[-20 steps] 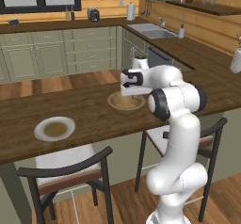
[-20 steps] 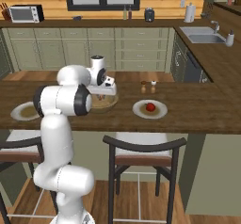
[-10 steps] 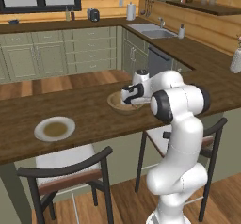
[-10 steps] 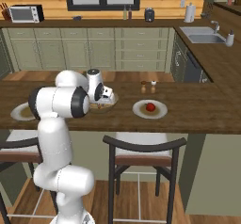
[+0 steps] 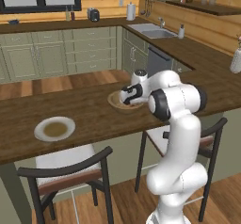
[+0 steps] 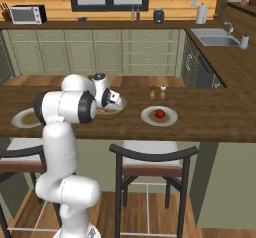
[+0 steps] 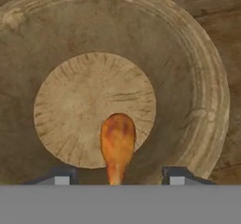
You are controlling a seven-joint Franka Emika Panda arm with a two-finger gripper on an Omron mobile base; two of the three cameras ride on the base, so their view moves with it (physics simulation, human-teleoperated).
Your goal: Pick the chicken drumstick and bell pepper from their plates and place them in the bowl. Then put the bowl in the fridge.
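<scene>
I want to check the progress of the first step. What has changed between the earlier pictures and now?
The gripper came down from above the bowl into it and opened, letting go of the chicken drumstick, which now lies on the bowl's floor between the parted fingertips. The bell pepper stayed on its plate, the other plate stayed bare, and the bowl did not move.

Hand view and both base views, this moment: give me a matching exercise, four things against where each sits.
Things:
1. orange-brown chicken drumstick
2. small red bell pepper
3. round tan wooden bowl
4. two-finger gripper

Places:
A. on a whitish plate
B. directly over the bowl, jaws apart
C. on the wooden counter
D. inside the bowl

Pairs: 1-D, 2-A, 3-C, 4-B
</scene>
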